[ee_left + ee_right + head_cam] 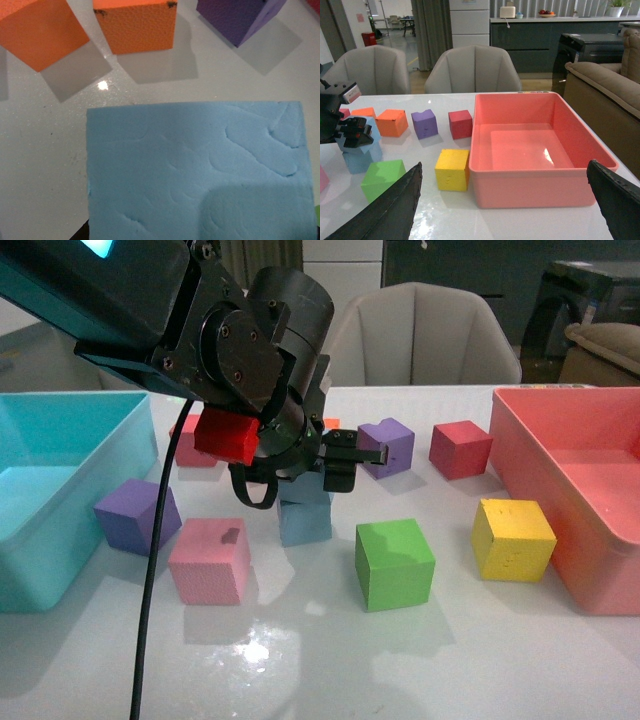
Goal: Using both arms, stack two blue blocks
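L tool (345,462) sits low over the white glossy surface (300,660), black fingers closed on the upper pale grey-blue foam cube (312,486), which rests directly on top of the lower pale grey-blue foam cube (305,521); how square the two sit is hard to tell in the front view because the tool housing covers most of the upper one. In the L wrist view that upper cube's dimpled face (200,170) fills the frame right under the tool, w/ two orange foam cubes (136,26) and a dark purple foam cube (240,17) on the surface just beyond it. In the right wrist view the stack (361,150) is near the L tool, with the lower cube showing below the black fingers. R tool (505,205) is spread wide, both black fingers at the frame edges, holding nothing, and well apart from the stack; directly ahead of it lies the salmon-pink plastic bin (535,150). Just beside the stack, toward the R tool, are a green foam cube (395,563) and a yellow foam cube (512,538). On the far side from the R tool are a pink foam cube (208,560) and the teal plastic bin (60,490).
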`<state>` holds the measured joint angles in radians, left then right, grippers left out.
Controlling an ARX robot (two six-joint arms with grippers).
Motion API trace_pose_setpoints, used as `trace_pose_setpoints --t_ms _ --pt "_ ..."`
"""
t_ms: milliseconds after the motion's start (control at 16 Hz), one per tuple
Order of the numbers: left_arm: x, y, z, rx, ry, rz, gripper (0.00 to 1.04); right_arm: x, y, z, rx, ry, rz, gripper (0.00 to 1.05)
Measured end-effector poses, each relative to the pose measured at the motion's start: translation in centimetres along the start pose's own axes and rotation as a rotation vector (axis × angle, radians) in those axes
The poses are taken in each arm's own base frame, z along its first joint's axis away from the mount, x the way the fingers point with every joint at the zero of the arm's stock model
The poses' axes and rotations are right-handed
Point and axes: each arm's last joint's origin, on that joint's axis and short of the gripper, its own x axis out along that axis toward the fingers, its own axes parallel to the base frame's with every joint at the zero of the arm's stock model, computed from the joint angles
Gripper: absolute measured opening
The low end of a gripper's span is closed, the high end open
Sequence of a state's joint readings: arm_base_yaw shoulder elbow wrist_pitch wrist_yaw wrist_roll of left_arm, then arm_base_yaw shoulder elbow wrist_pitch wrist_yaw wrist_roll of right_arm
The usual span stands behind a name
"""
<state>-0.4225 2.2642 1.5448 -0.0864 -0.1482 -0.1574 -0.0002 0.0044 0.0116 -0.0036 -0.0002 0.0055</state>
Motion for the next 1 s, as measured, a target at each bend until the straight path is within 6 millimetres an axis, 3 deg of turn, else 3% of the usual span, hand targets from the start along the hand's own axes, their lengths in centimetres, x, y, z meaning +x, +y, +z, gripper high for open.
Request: trace_pose_setpoints --t_ms 250,500,750,875,1000 --pt "0.3 0.1 -0.3 -0.001 -0.006 0.019 0.53 0.0 0.0 0.0 0.000 0.000 0.000 0.98" --pt "0.5 0.2 -1.1 0.004 0.011 0.020 0.98 0.0 0.0 0.0 0.000 0.000 0.000 0.98" --pt "-0.5 0.2 -0.1 0.004 -0.026 0.022 0.98 0.0 0.0 0.0 0.000 0.000 0.000 0.98" --pt "-2.4 -0.3 1.5 -0.001 -0.093 -0.005 0.98 0.0 0.0 0.0 0.000 0.000 0.000 0.98" --pt "-5.6 -1.3 3.1 0.002 -0.183 -0.050 0.98 0.0 0.0 0.0 0.000 0.000 0.000 0.98"
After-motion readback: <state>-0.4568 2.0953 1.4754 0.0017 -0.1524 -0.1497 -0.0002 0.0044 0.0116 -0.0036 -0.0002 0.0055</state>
